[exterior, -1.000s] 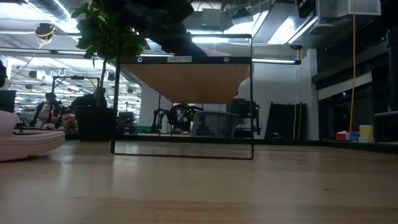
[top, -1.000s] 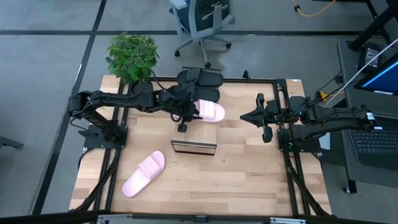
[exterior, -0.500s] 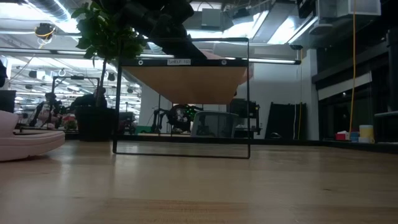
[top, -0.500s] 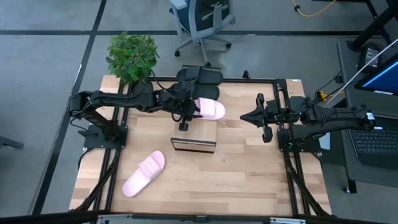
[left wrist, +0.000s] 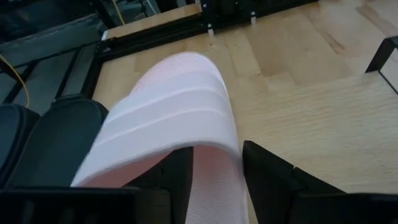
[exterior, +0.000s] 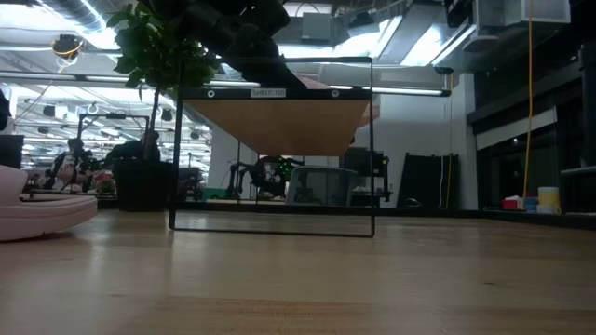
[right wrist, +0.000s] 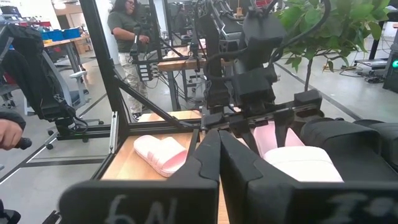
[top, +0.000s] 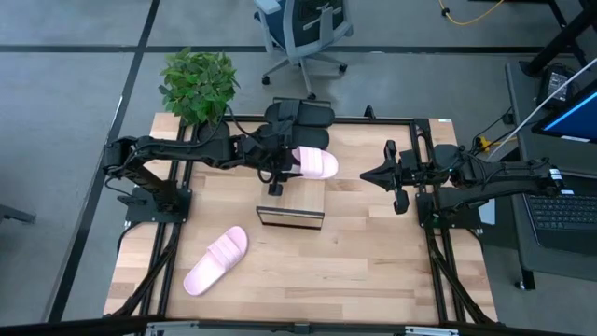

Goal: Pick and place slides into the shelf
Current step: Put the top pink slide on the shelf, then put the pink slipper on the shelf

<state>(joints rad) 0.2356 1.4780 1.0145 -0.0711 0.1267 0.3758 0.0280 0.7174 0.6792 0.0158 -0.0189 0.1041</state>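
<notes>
**Pink slide let go at the shelf top**

The pale pink slide (top: 315, 164) sits at the far end of the shelf (top: 297, 198), toe pointing toward the right side of the counter (top: 373, 261), and the left hand (top: 277, 171) has let go of it at the heel end. In the left wrist view the two dark fingers (left wrist: 268, 180) straddle the sole edge of that pink slide (left wrist: 168, 130), parted and no longer clenched on it, with the wide strap arching up ahead of them. Whether the sole is fully down on the plank or just above it, I cannot tell.

Right beside it, at the far edge of the counter, the black pair (top: 300, 119) lies side by side; one black slide (left wrist: 53, 140) shows just next to the pink one in the wrist view.

The second pink slide (top: 216, 260) lies on the counter near the front-left corner, well apart from the shelf, angled diagonally. From the low view it shows at the left edge (exterior: 42, 207), with the shelf (exterior: 275, 121) standing mid-counter on its dark frame.

The right hand (top: 368, 174) waits above the right side of the counter, fingers pressed together and holding nothing. A potted plant (top: 198, 86) stands at the far-left corner.
</notes>
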